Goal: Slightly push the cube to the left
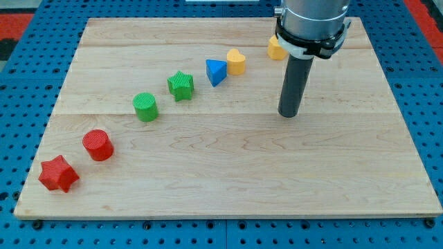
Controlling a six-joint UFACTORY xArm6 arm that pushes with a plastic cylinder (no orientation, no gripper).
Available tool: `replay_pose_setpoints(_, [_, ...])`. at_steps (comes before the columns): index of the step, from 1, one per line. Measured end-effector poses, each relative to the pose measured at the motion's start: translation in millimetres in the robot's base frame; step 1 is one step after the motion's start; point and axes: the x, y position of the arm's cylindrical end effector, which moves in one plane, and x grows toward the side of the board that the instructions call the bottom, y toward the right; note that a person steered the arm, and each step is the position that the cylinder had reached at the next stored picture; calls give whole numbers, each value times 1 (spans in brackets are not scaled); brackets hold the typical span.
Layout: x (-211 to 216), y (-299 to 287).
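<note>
My tip (288, 113) rests on the wooden board (228, 173), right of centre. No plain cube shows. The blocks form a diagonal line from lower left to upper right: a red star (58, 173), a red cylinder (97, 145), a green cylinder (145, 107), a green star (181, 86), a blue triangular block (215, 71), a yellow heart-shaped block (236, 61), and a yellow block (276, 48) partly hidden behind the arm, its shape unclear. My tip is below the partly hidden yellow block and to the lower right of the blue block and the yellow heart.
The board lies on a blue perforated table (28, 83). The arm's grey body (311, 21) hangs over the board's upper right and hides part of it.
</note>
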Motion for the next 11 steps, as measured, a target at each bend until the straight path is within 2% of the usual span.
replay_pose_setpoints(4, [5, 13])
replay_pose_setpoints(5, [-29, 75])
replay_pose_setpoints(6, [-99, 179])
replay_pose_setpoints(7, [-155, 194])
replay_pose_setpoints(8, [-191, 161])
replay_pose_setpoints(9, [-194, 98])
replay_pose_setpoints(11, [-216, 73])
